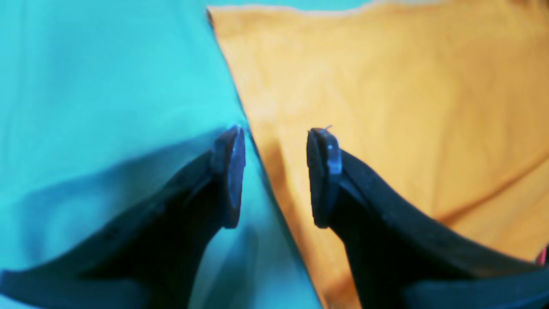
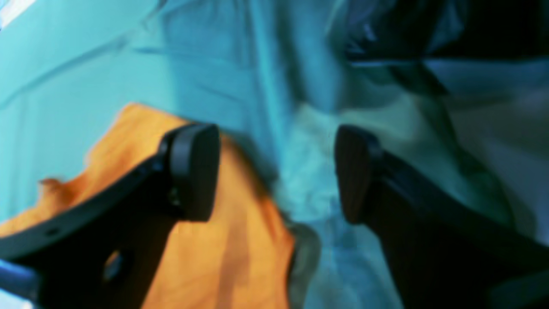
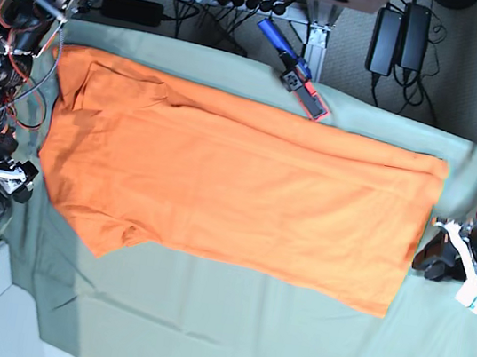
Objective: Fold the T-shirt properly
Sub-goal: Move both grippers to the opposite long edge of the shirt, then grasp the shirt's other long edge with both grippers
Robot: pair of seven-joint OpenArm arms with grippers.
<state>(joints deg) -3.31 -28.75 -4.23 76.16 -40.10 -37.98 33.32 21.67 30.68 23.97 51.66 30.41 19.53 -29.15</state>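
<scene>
— Orange T-shirt (image 3: 236,196) is lying spread flat on the grey-green cloth (image 3: 198,325), filling the middle of the base frame, sleeve at lower left, hem at right.

— How are the pincers standing?

— Left gripper (image 1: 274,171) is partly open, straddling the hem edge at frame centre. Right gripper (image 2: 274,171) is wide, one finger over the shirt's edge, holding nothing.

— Best approach?

— I'd judge both should be pinching only the orange layer, matching corners, lifting evenly so no creases form.
</scene>
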